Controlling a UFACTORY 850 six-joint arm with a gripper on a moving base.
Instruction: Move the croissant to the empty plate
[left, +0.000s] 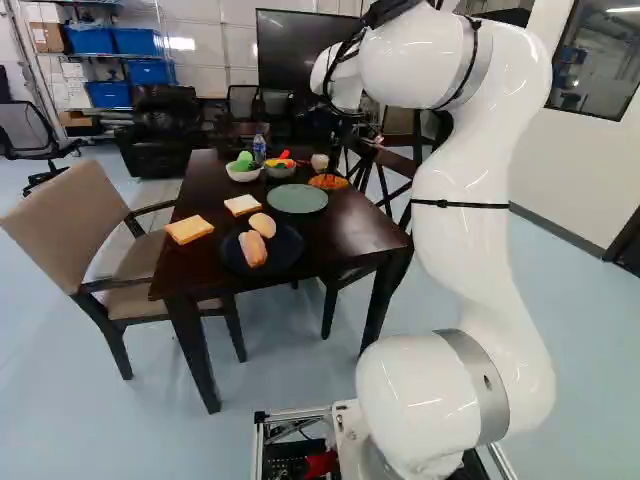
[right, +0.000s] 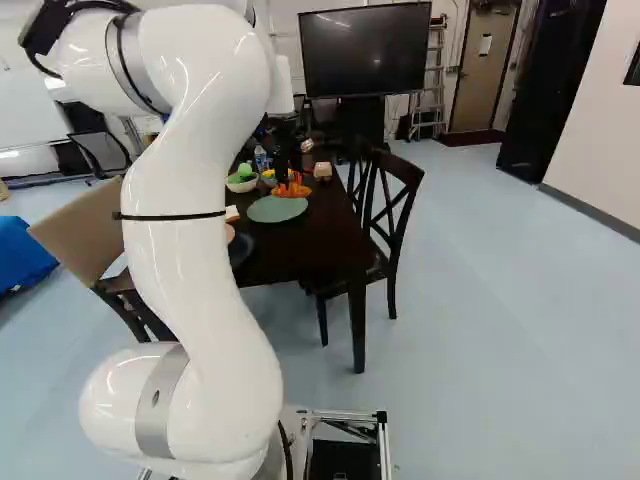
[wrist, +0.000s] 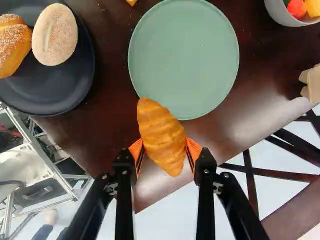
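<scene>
My gripper (left: 334, 160) shows in the left base view beyond the green plate (left: 297, 198), well above the table. In the wrist view the gripper (wrist: 164, 150) is shut on the croissant (wrist: 161, 135), orange pads pressing it from both sides. The croissant's far tip overlaps the rim of the green plate (wrist: 184, 55) as seen from above; most of it is beside the plate, toward the table edge. Nothing lies on the green plate.
A black plate (left: 284, 258) with bread rolls (wrist: 54, 34) lies near the table's front. Toast slices (left: 189, 229), a white bowl (left: 243, 174), a second bowl (left: 280, 171), a bottle (left: 259, 149) and a beige object (wrist: 313, 84) share the table (left: 345, 225). Chairs (right: 385, 215) stand alongside.
</scene>
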